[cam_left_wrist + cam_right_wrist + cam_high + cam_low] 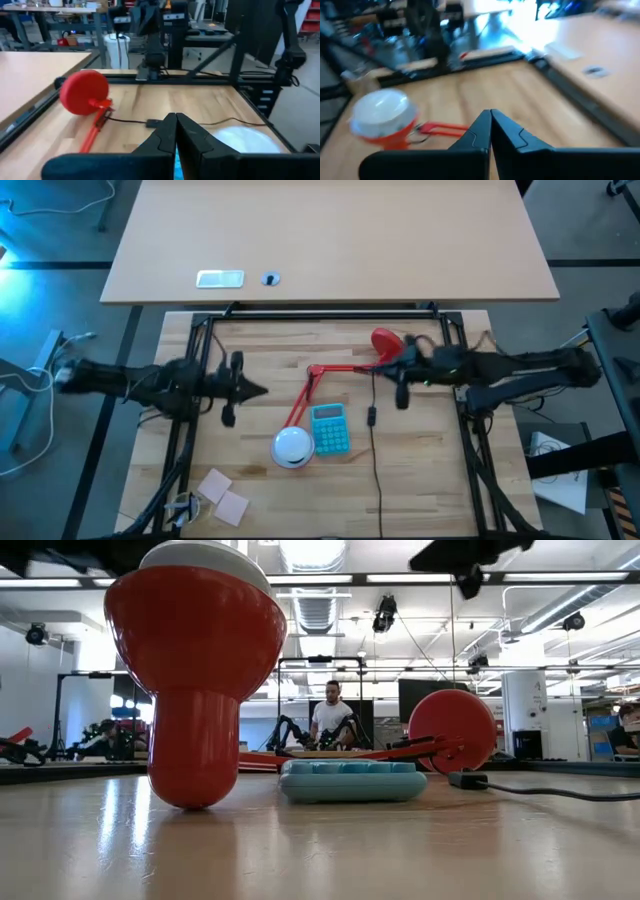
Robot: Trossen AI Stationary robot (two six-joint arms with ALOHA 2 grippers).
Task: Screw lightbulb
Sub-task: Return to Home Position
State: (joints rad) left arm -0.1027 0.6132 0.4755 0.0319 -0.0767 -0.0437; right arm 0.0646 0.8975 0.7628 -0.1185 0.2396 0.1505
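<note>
A red desk lamp lies on the wooden table. Its round shade [293, 447] [195, 660] rests mouth up with the white lightbulb showing. Its round red base [386, 342] [84, 92] stands at the far right. The lightbulb sits in the shade. My left gripper [262, 390] [175, 116] hovers shut over the table's left half, pointing toward the lamp. My right gripper [385, 364] [490, 112] is shut near the lamp's base, pointing toward the table's left. Neither holds anything.
A blue calculator [330, 428] [350, 780] lies beside the shade. The lamp's black cord [377, 460] runs toward the near edge. Pink sticky notes [225, 495] lie at the near left. A light desk [330, 240] stands beyond the far edge. A person [330, 715] is in the room behind.
</note>
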